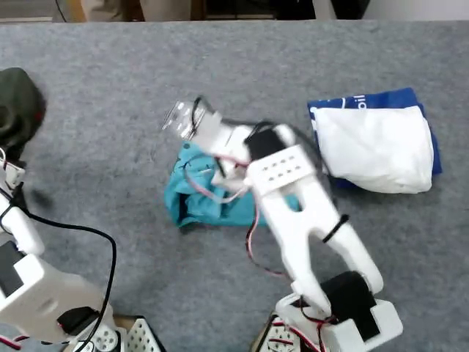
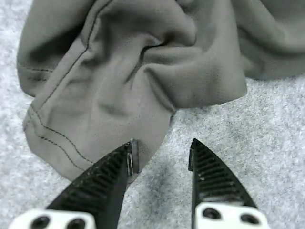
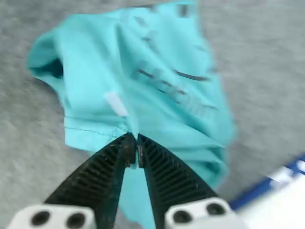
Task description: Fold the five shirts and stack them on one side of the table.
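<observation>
While my right claw (image 3: 133,149) pinches the teal shirt (image 3: 143,81) by its hem, mid-table | left claw (image 2: 159,155) gapes beside the crumpled grey shirt (image 2: 133,71) | white shirt (image 1: 377,147) lies on the blue shirt (image 1: 399,97), far right | judging two stacked, most folding left.

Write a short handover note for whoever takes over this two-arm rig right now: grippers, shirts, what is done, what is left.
Grippers: the left gripper is open at the hem of the crumpled grey-green fabric shirt, at the left edge of the grey table. The right gripper is shut on the hem of the crumpled teal fabric shirt, mid-table.
Done: a folded white shirt lies on a folded blue shirt at the right side.
Left: fold the teal and grey-green ones and add them to that stack.
</observation>
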Robot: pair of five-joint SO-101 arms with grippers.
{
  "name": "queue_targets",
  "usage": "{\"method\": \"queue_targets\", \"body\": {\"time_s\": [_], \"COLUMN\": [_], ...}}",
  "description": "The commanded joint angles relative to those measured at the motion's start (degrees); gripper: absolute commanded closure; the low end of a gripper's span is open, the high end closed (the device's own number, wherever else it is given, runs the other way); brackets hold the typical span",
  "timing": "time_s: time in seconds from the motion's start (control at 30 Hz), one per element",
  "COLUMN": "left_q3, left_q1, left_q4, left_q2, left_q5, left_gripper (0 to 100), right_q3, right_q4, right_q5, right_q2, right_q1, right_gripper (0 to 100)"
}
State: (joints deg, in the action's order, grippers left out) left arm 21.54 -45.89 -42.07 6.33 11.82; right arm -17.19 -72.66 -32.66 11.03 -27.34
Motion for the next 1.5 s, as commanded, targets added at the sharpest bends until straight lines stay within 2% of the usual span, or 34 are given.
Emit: {"method": "queue_targets", "body": {"time_s": [0.0,0.2,0.43,0.73,0.83,0.93,1.03,1.17,1.23,1.3,1.4,1.47], "left_q3": [-2.1,-2.1,-1.1,-0.7,0.0,-0.8,-0.8,2.7,7.7,14.5,22.7,24.4], "left_q1": [0.4,0.4,0.4,1.2,6.2,13.5,19.6,27.6,31.7,34.3,36.0,36.1], "left_q4": [0.8,0.5,0.8,-0.1,-5.0,-14.7,-24.7,-30.7,-28.7,-22.3,-12.0,-10.5], "left_q2": [-0.2,-0.2,-0.2,-0.2,-0.9,-2.2,-9.5,-25.6,-33.4,-38.9,-40.0,-38.5], "left_q5": [0.4,0.4,0.4,0.4,-4.7,-10.7,-11.0,-11.6,-9.3,-5.5,-1.6,-0.8], "left_gripper": [82,82,82,82,82,82,82,82,82,82,82,82], "right_q3": [9.9,18.9,37.2,52.9,54.1,54.5,54.5,54.5,54.5,54.0,53.9,53.9], "right_q4": [-4.7,-6.0,-7.3,-20.2,-21.7,-21.3,-21.3,-21.3,-21.6,-21.7,-23.9,-26.5], "right_q5": [-5.6,-12.9,-19.5,-26.5,-26.6,-26.6,-26.4,-24.6,-23.6,-22.9,-22.0,-21.8], "right_q2": [1.8,-4.1,-13.2,-21.3,-22.3,-23.3,-24.0,-23.8,-23.8,-23.8,-24.0,-24.1], "right_q1": [4.3,6.2,6.5,3.8,2.9,2.9,2.9,2.9,2.9,2.9,2.8,2.7], "right_gripper": [99.5,99.5,99.5,99.5,99.5,99.5,99.6,99.6,99.6,99.6,99.5,99.1]}}
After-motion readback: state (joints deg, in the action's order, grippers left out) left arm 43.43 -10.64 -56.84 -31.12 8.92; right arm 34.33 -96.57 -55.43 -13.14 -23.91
